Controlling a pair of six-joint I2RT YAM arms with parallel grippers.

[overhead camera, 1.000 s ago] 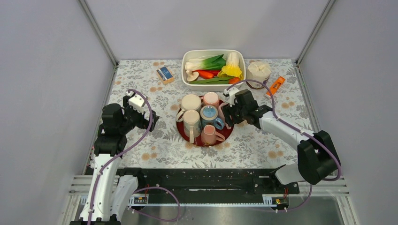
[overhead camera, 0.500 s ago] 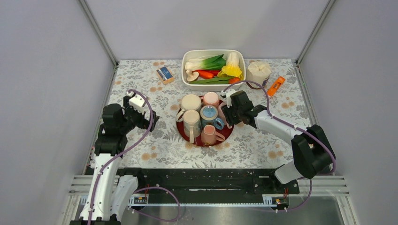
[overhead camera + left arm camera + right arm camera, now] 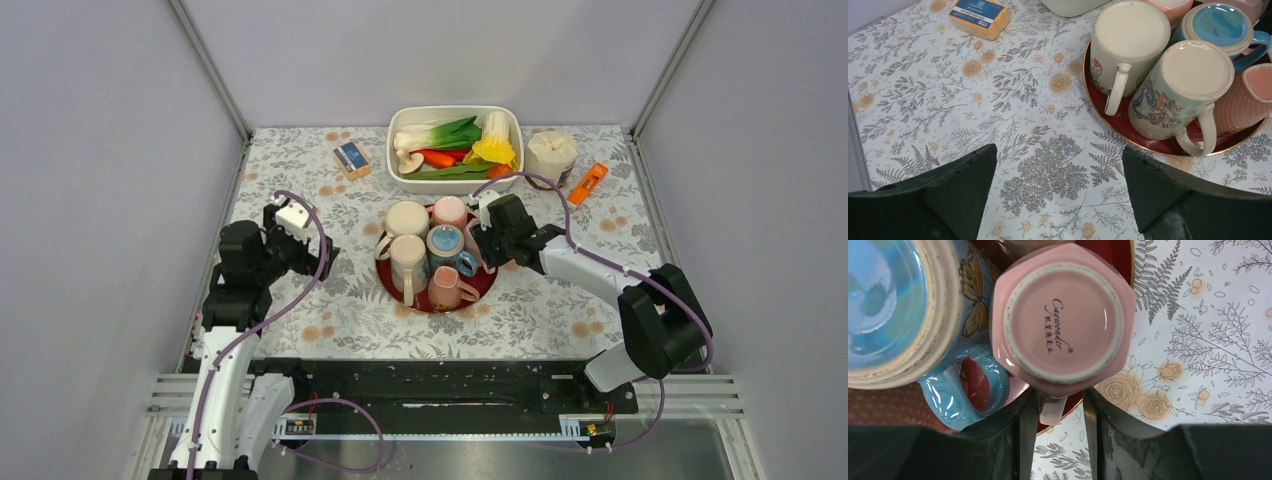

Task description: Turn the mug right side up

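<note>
1. The pink mug stands upside down at the red tray's edge. Its stamped base faces up at the wrist camera, and its body is just ahead of the right gripper's fingertips.
2. The mug's handle juts back from its body into the gap between those jaws.
3. The jaws stand narrow around the handle. A sliver of tablecloth shows between the handle and one finger, so the pinch does not look complete.
4. The mug's long axis runs vertically, mouth down, and stands just ahead of the line between the two fingers.
5. To the jaws' left, a blue mug sits touching or almost touching the pink one, with its own handle curling close to the left finger.
6. The left gripper hangs with its jaws wide and nothing between them. The tray lies ahead and to its right, well apart from the fingertips.
7. The right arm is plainly nearer. Judging from this, the coming move is to close on the handle, lift clear of the blue mug, then roll the wrist half a turn.
</note>
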